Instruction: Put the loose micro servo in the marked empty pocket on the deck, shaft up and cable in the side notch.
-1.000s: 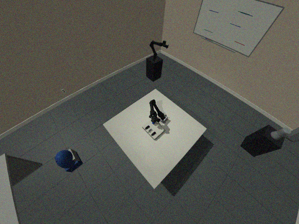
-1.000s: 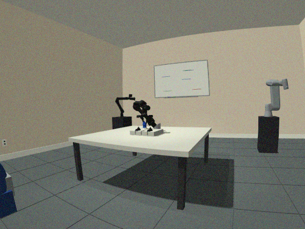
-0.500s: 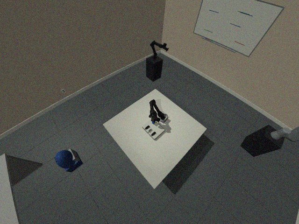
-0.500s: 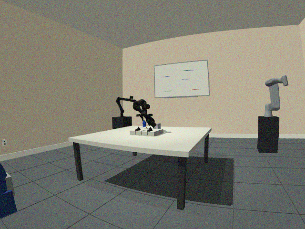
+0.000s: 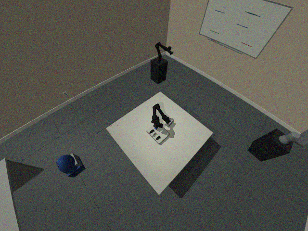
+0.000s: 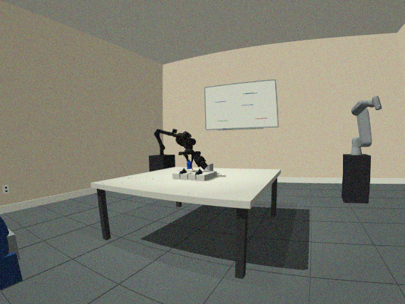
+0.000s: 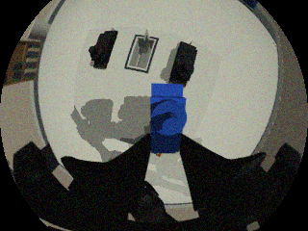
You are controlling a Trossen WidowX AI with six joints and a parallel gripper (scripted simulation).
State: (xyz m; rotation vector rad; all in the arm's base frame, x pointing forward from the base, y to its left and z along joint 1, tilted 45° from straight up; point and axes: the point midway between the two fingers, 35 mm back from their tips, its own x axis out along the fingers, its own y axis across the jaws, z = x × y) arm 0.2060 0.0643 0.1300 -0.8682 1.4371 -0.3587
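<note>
The blue micro servo (image 7: 167, 115) (image 6: 188, 164) is between the fingertips of my gripper (image 7: 165, 137), which is shut on it. In the exterior view it hangs above the light grey deck (image 6: 208, 177) (image 7: 208, 91), toward its back. In the top view only a bit of blue shows under the arm. A small orange bit of cable shows at the servo's near end in the wrist view. The marked pocket (image 7: 141, 53), outlined in black, is empty and lies beyond the servo in the wrist view. Its side notch points away from the gripper.
Black servos (image 7: 104, 49) (image 7: 183, 64) sit in the deck on either side of the pocket and stand up from it. The deck lies on the white table (image 5: 159, 169) (image 6: 147, 186). The arm's base is beside the deck.
</note>
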